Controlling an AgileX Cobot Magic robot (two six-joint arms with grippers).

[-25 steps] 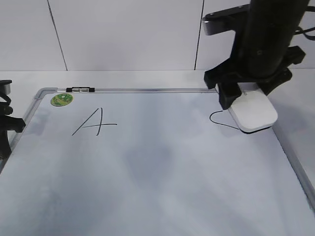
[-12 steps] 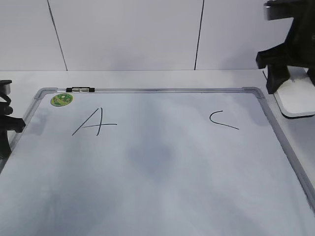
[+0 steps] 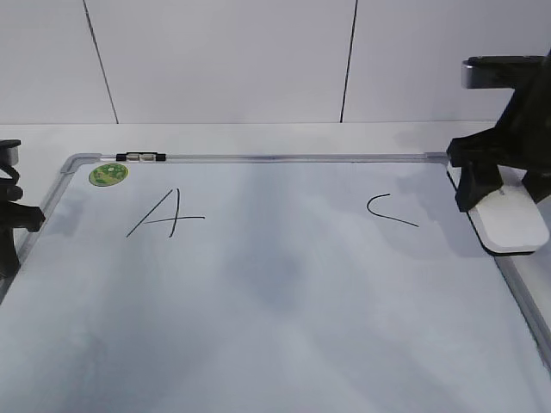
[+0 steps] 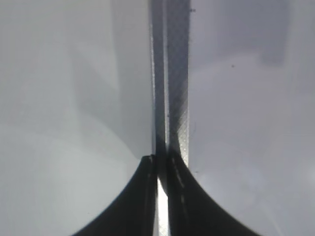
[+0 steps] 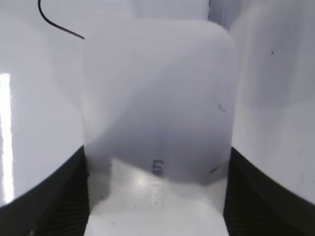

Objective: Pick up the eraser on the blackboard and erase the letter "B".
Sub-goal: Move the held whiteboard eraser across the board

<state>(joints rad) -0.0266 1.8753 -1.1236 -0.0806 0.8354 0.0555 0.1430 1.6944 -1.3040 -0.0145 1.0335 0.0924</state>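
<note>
My right gripper [image 3: 508,202] holds the white eraser [image 3: 514,225], low over the right frame of the blackboard [image 3: 275,284]. The eraser does not touch the board. In the right wrist view the eraser [image 5: 157,98] fills the space between the fingers of the right gripper [image 5: 157,157]. No letter "B" shows; the middle of the board holds only faint smudges. My left gripper [image 3: 13,219] is at the board's left edge. In the left wrist view the left gripper [image 4: 161,169] is shut and empty over the grey frame [image 4: 177,73].
A slanted "A" [image 3: 168,215] is drawn at the board's left and a small "C" [image 3: 392,211] at its right, just left of the eraser; the C's stroke [image 5: 59,22] also shows in the right wrist view. A green sticker [image 3: 108,175] and a marker [image 3: 142,157] sit at the top left.
The right gripper carried the eraser from beside the "C" out to the right past the board, then back and down over the right frame. The left arm has not moved.
</note>
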